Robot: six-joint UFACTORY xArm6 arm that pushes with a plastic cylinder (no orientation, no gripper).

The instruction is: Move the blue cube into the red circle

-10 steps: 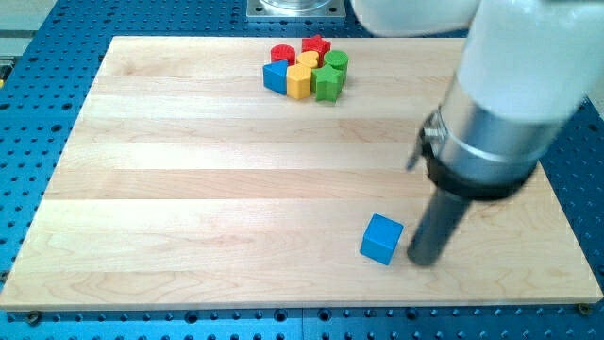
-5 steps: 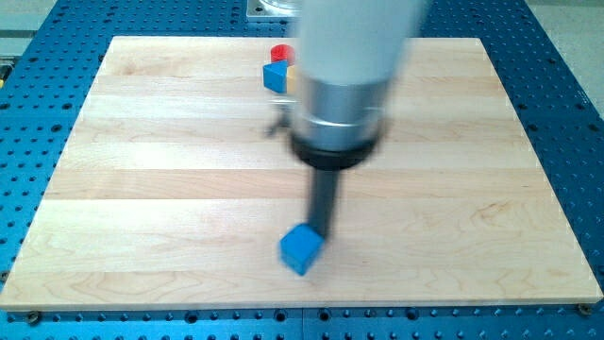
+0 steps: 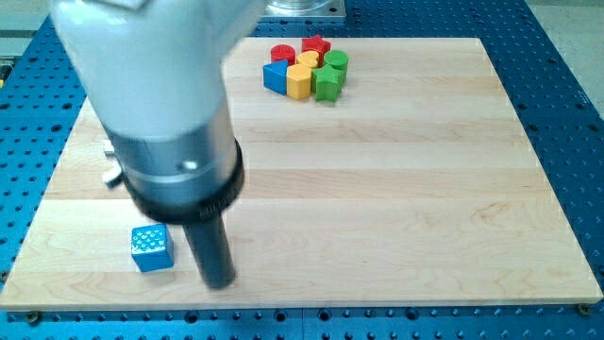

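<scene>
The blue cube (image 3: 152, 248) lies near the bottom left corner of the wooden board (image 3: 406, 198), its top face dotted with pale specks. My tip (image 3: 219, 280) rests on the board just to the cube's right, a small gap apart. The red circle block (image 3: 281, 53) sits at the top of the board in a tight cluster, far from the cube. The arm's large grey body covers the board's upper left.
The cluster at the top holds a second blue block (image 3: 275, 76), yellow blocks (image 3: 299, 82), green blocks (image 3: 327, 83) and another red block (image 3: 316, 44). Blue perforated table (image 3: 566, 113) surrounds the board.
The blue cube has slid left along the bottom of the board, from right of the middle to the bottom left corner. My tip has swept left with it.
</scene>
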